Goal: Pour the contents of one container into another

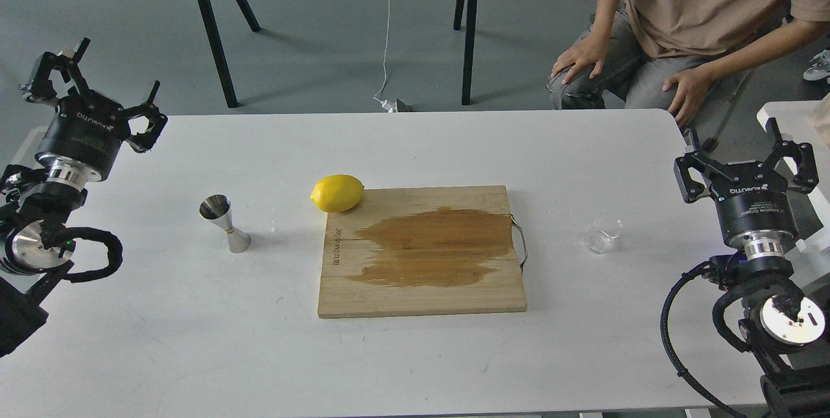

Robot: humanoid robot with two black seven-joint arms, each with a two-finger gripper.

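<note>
I see a big white table with round corners (194,353) that fills most of my view. A person in a tan shirt (700,10) sits past its far edge, up at one o'clock, with both hands on the knees.

In the middle of the table lies a flat wooden cutting board (363,295) with a wide dark wet stain on it and a thin metal handle on its three o'clock side. A yellow lemon (337,193) sits at the board's eleven o'clock corner, touching the edge.

My left gripper (91,84) hangs over the table edge at nine o'clock. Its two black fingers are spread wide apart and hold nothing. My right gripper (746,162) hangs at three o'clock, and its fingers are spread wide apart too, holding nothing.

The small shiny steel jigger shaped like an hourglass (224,223) stands upright on the table at nine o'clock from the board, well apart from my left gripper. The small clear glass cup with a flared rim (602,233) stands at three o'clock from the board, near my right gripper but not touching it.
</note>
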